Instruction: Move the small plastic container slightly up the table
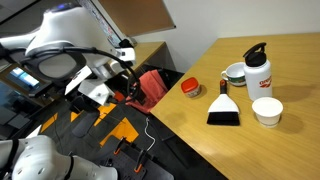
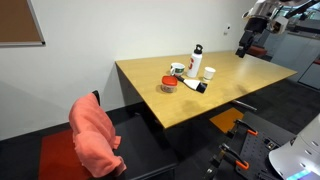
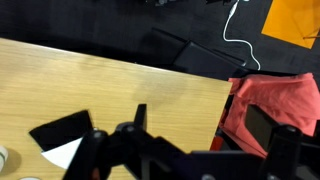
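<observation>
The small plastic container (image 1: 190, 88), a low round tub with an orange-red top, sits on the tan table (image 1: 200, 135) near its edge. It also shows in an exterior view (image 2: 169, 84). My gripper (image 1: 127, 80) hangs off the table's side, well apart from the container, and shows in an exterior view (image 2: 245, 45) beyond the table's far corner. In the wrist view my gripper (image 3: 200, 120) is open and empty above the table edge (image 3: 150, 80). The container is out of the wrist view.
A white bottle with a black cap (image 1: 260, 68), a white cup (image 1: 235, 73), a white and green mug (image 1: 267, 110) and a black-and-white brush (image 1: 222, 108) stand near the container. A red cloth (image 3: 275, 105) hangs on a chair beside the table. Cables lie on the floor.
</observation>
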`<state>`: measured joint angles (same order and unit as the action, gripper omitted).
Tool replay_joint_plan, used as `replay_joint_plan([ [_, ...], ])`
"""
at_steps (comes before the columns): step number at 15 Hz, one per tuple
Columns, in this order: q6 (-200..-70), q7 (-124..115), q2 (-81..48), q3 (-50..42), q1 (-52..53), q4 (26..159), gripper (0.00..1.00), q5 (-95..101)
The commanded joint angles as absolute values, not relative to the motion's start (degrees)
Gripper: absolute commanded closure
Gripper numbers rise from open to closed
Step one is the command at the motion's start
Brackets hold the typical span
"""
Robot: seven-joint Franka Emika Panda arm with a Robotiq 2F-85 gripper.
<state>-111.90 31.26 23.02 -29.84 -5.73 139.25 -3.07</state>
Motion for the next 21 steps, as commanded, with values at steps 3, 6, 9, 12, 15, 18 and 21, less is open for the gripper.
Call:
replay_joint_plan([
  [3,-111.93,32.26,20.92,-26.84,-9.13,139.16,0.00,-4.29],
  [6,-112.31,32.52,18.93,-27.39,-8.37,138.19,0.00,-7.31],
  [9,-117.43,33.54,14.48,-28.33,-8.27,138.70,0.00,-14.02],
  [12,-125.19,34.78,7.86,-28.27,-8.67,138.07,0.00,-22.78],
  [15,-128.21,37.09,-0.03,-27.14,-9.94,135.05,0.00,-31.28],
  [18,-127.49,40.07,-7.97,-24.66,-13.28,130.79,0.00,-38.65],
  [21,-124.37,39.78,-14.15,-21.39,-17.47,126.10,0.00,-40.20],
])
